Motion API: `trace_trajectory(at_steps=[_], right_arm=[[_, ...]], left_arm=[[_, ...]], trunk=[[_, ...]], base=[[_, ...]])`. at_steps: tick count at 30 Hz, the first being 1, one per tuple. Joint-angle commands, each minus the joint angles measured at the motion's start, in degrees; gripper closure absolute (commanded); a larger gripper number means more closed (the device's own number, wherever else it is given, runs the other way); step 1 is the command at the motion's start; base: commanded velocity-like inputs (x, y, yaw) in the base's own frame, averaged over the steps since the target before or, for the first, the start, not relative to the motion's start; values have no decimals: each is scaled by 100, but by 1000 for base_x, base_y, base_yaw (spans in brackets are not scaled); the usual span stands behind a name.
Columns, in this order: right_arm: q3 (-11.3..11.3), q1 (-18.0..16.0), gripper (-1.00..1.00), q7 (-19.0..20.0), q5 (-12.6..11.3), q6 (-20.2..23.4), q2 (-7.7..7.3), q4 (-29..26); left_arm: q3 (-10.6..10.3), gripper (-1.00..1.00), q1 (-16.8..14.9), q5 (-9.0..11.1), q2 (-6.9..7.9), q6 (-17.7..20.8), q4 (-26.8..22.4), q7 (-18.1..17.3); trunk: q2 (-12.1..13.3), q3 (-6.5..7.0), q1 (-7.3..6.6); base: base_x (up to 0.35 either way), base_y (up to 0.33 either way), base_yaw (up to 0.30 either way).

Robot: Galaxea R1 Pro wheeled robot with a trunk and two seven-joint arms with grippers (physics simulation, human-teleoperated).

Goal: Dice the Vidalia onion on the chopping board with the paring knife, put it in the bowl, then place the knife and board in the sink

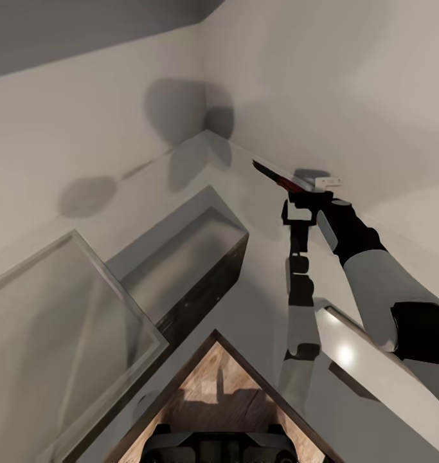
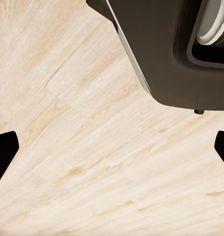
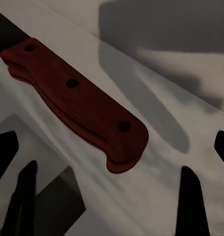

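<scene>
**Knife by the right gripper, against the far wall**

Though my head camera is tilted hard, I can pick out the small paring knife with a dark pointed blade and reddish handle (image 1: 278,177) at the back edge of the smooth grey countertop (image 1: 258,308), close under the pale wall (image 1: 322,83). The right gripper (image 1: 302,200) is at the handle end of it. In the right wrist view the reddish handle (image 3: 77,103), with three dark rivets, lies between and ahead of the two dark fingers (image 3: 190,201), which stand apart on either side; the blade is cut off at the corner of that picture. I see a gap between each finger and the handle there, so the jaws look spread and I cannot say they have a grip on the knife; whether it rests on the counter or is lifted is hard to judge.

Beside the knife sits a small pale block (image 1: 327,182) I cannot identify. Nearer me on the counter is a long grey box with dark sides (image 1: 200,257), and at my left a glass-like pane in a pale frame (image 1: 71,334), cut off by the picture edge.

My left wrist view looks onto a light wood floor (image 2: 92,147) and a dark piece of the robot's body (image 2: 161,49); the left gripper's fingertips (image 2: 3,152) just show at both edges, far apart, with nothing between them.
</scene>
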Motion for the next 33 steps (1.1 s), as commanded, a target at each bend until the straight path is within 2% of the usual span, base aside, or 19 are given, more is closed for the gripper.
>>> trace_trajectory(at_steps=[1,33], right_arm=[[18,-2,-100,5,-11,33,-5,-11],[36,-2,-100,13,-19,24,0,23]], left_arm=[[-37,-100,3,60,6,-8,-8,-7],[-34,-100,3,61,6,-8,-8,-7]], trunk=[[-9,-14,3],[-9,-29,3]], base=[[0,0,0],[0,0,0]])
